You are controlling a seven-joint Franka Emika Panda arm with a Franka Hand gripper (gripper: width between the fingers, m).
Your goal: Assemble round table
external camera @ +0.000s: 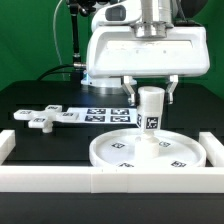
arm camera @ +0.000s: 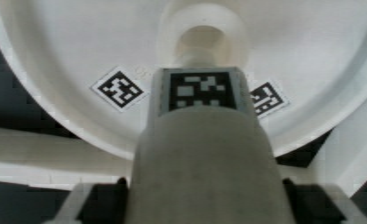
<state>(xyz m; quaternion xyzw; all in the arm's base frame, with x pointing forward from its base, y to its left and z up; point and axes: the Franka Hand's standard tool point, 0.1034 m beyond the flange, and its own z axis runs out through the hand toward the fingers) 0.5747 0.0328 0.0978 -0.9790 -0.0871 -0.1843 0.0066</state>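
likely light, stiff, slippery plastic leg [external camera: 150, 118] upright between gripper [external camera: 151, 100] jaws; clamped or loose, cannot tell; grasp upper shaft.

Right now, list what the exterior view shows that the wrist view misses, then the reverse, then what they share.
Exterior view only: the foot lying towards that view's left, the marker board behind the disc, the rail in front, and the gripper seen from outside.
Wrist view only: a close look along the leg, with a disc tag showing on each side of it.
Both: the leg, gripped and upright over the disc.
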